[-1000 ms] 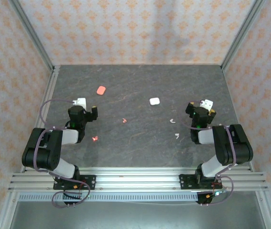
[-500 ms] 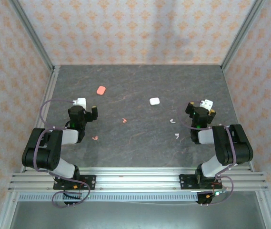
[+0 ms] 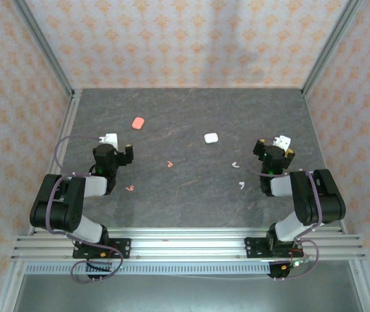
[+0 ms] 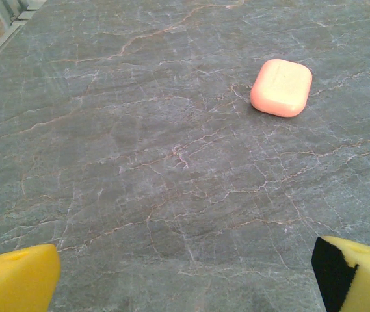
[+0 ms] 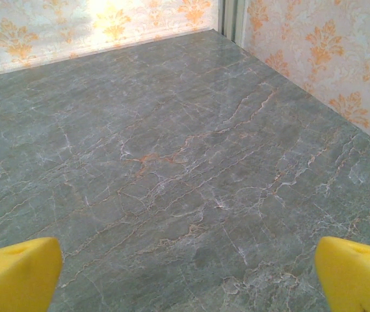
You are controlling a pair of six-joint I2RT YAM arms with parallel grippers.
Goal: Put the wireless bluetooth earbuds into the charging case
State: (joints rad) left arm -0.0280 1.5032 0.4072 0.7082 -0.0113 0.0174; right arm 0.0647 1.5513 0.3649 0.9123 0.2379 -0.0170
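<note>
Looking down from the top camera, I see two pink earbuds [image 3: 170, 164] and two white earbuds [image 3: 235, 165] loose on the table [image 3: 191, 104] between the arms, outside the pink case [image 3: 138, 121] and white case [image 3: 211, 138]. Left wrist: left gripper [image 4: 185, 286] spread wide, pink case ahead. Right wrist: right gripper [image 5: 185, 279] spread wide above table.

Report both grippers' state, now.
Left gripper: open, holding nothing.
Right gripper: open, holding nothing.
</note>
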